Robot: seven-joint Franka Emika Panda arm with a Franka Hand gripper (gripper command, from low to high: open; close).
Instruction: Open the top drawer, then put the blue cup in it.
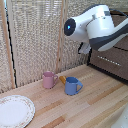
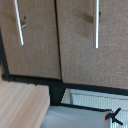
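The blue cup (image 1: 73, 86) stands upright on the wooden table (image 1: 95, 107), its loop handle toward the exterior view's right. The dark brown cabinet (image 1: 111, 61) sits at the exterior view's right edge, largely covered by the white arm (image 1: 97, 27), which hangs above and to the right of the cup. The wrist view faces two brown drawer fronts lying flush, each with a thin silver bar handle (image 2: 97, 25) (image 2: 20, 22). I cannot tell which of them is the top drawer. My gripper's fingers show in the exterior view.
A pink mug (image 1: 48, 79) stands just left of the cup, with a small orange-yellow piece (image 1: 63, 79) between them. A patterned white plate (image 1: 15, 110) lies at the front left. A woven screen (image 1: 35, 40) backs the table.
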